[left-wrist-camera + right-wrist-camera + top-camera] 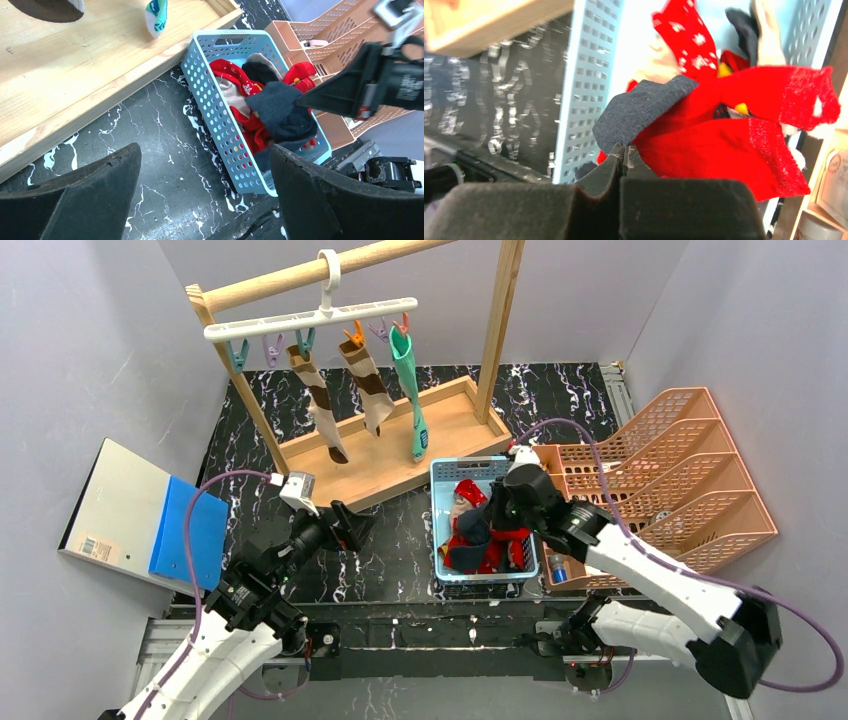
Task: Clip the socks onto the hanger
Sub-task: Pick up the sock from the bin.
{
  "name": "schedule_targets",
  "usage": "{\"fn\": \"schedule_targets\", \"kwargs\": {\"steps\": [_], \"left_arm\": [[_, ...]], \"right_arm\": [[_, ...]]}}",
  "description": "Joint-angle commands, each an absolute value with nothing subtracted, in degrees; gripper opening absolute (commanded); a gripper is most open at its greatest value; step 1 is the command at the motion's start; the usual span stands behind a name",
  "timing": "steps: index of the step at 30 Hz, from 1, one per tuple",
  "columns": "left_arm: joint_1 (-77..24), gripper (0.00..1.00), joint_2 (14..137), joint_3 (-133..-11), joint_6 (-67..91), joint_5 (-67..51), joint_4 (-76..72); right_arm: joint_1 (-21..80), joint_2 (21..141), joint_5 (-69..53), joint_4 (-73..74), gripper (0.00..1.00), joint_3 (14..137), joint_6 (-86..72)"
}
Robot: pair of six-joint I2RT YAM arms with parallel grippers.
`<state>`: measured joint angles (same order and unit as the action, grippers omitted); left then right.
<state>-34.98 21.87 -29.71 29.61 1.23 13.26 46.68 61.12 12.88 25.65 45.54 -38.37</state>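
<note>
Pick-up step: right gripper [623,152] pinched shut on navy sock [644,107] in blue basket [207,95]. Left gripper [205,197] wide apart, empty. Next, likely: lift sock to free clip [272,348] on hanger [310,322].

I can read nothing here. The barcode sticker [97,547] on the grey box [125,490] is too small to make out.
</note>
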Motion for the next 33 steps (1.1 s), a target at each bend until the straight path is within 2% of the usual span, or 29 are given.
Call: {"fn": "schedule_targets", "kwargs": {"steps": [1,8,14,16,23,33], "left_arm": [[-34.89,0.96,21.85,-29.85,28.89,1.26,11.32],[-34.89,0.98,24.32,-32.17,27.95,-6.4,0.7],[-34.89,0.98,31.8,-27.81,39.73,-24.66,-33.5],[-34.94,0.98,36.73,-29.67,43.93,-28.37,-39.7],[-35.76,0.98,47.35,-37.75,52.95,-38.88,-40.8],[-37.25,0.98,44.81,-35.23,59.85,-40.68,-44.12]], "right_arm": [[46.88,51.37,8.2,17.12,0.01,48.96,-29.16],[46.91,42.46,-4.38,16.89,0.01,54.3,-10.91],[46.9,39.01,-20.26,10.09,0.01,55.55,-9.94],[46.87,38.94,-22.89,6.63,0.01,55.55,-11.83],[46.88,41.31,-27.34,0.97,0.01,57.04,-14.75],[46.93,46.44,-31.66,-17.36,0.01,52.34,-23.15]]}}
